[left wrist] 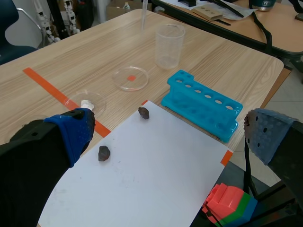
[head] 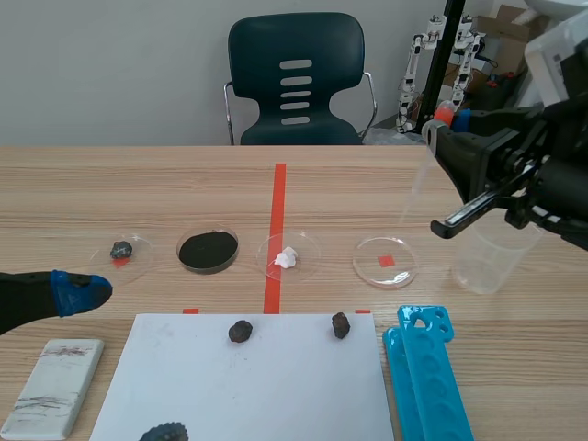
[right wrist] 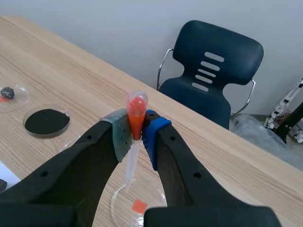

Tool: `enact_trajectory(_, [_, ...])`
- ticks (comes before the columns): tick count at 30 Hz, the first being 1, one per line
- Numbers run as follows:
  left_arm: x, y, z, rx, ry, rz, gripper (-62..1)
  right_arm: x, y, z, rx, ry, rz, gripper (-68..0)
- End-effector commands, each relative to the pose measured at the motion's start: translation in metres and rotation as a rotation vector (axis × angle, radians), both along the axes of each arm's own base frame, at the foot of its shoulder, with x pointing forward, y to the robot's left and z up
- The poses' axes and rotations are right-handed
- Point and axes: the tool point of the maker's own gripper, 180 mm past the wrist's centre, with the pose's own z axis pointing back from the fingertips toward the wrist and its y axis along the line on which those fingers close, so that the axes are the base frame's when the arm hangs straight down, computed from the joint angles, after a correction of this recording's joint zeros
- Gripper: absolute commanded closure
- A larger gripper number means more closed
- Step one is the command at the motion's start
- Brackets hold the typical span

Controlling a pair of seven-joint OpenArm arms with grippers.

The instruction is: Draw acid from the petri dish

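Observation:
A clear petri dish (head: 385, 261) lying over an orange tape square sits right of the table's middle line. My right gripper (head: 443, 136) hangs raised above and to the right of it, shut on the orange bulb of a clear pipette (head: 444, 113). In the right wrist view the pipette (right wrist: 136, 118) is pinched between the pads of the gripper (right wrist: 137, 130), its tip pointing down over the petri dish (right wrist: 137, 205) and still above it. My left gripper (head: 83, 291) hangs raised at the left, open and empty (left wrist: 165, 137).
Three more dishes stand in a row: grey stone (head: 121, 250), black powder (head: 208, 250), white lump (head: 288, 257). A clear beaker (head: 487, 257) stands right of the target dish. A blue tube rack (head: 427, 377), white sheet (head: 248, 386) with small rocks, and a white block (head: 53, 386) lie near me.

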Motion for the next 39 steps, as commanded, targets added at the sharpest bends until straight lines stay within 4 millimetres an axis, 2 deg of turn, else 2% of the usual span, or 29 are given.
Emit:
enact_trajectory(1, [0.002, -0.002, 0.009, -0.032, -0.022, 0.004, -62.3, -0.003, -0.002, 0.012, -0.013, -0.028, -0.001, -6.6])
enact_trajectory(12, [0.002, -0.002, 0.009, -0.032, -0.022, 0.004, -62.3, -0.052, 0.007, 0.038, -0.017, 0.023, 0.012, -6.6])
enact_trajectory(15, [0.002, -0.002, 0.009, -0.032, -0.022, 0.004, -62.3, -0.06, 0.01, 0.036, -0.021, 0.04, 0.019, -6.6])
enact_trajectory(39, [0.002, -0.002, 0.009, -0.032, -0.022, 0.004, -62.3, -0.061, 0.01, 0.033, -0.023, 0.052, 0.018, -6.6])
